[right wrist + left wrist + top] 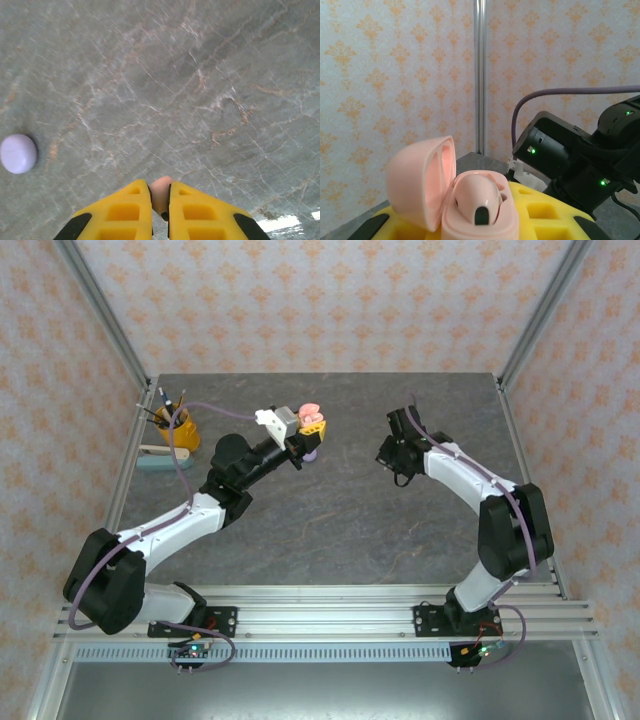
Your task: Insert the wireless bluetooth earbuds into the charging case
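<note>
— Up at eleven o'clock over the surface (340, 540), our left fingers (314, 422) clamp the open pink case (422, 182), seated salmon earbud (479, 196) inside.
— Our right fingers (144, 205) pinch the second salmon earbud (161, 192), at three o'clock of the case, well apart.
— We judge it the release step: open the right fingers, let the earbud go onto the table.
— Room between is open; the lilac case (18, 153) lies under our left fingers, frame posts (537, 325) far off.
</note>
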Action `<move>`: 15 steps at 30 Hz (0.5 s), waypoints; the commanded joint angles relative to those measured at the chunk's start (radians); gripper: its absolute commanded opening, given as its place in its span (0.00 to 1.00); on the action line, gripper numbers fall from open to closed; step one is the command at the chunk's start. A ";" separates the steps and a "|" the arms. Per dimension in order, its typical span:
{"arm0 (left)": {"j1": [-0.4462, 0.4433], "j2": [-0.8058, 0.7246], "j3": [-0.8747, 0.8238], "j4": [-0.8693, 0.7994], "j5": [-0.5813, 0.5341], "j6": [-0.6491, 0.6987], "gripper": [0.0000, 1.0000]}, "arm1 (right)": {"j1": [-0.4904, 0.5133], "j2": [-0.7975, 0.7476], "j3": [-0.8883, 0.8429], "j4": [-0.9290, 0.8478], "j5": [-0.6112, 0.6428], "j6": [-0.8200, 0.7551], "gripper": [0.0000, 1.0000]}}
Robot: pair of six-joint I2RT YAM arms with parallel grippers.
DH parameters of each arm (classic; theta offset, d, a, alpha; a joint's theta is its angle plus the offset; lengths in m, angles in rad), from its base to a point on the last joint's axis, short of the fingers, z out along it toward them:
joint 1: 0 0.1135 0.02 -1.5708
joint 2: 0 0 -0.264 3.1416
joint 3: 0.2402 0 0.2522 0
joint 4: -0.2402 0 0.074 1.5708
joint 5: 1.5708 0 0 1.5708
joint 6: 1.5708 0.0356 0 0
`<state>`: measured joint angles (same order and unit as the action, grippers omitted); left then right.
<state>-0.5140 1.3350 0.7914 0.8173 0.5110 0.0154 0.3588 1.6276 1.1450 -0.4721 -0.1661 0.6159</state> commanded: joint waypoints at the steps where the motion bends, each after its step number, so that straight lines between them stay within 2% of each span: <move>1: 0.010 -0.030 0.028 0.011 -0.017 -0.005 0.00 | -0.003 -0.012 -0.045 0.033 -0.005 0.008 0.11; 15: 0.010 -0.033 0.021 0.010 -0.020 -0.008 0.00 | -0.003 0.031 -0.120 0.071 -0.006 -0.012 0.11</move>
<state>-0.5140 1.3350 0.7914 0.8124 0.5106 0.0151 0.3588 1.6459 1.0355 -0.4175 -0.1841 0.6151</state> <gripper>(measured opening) 0.225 0.114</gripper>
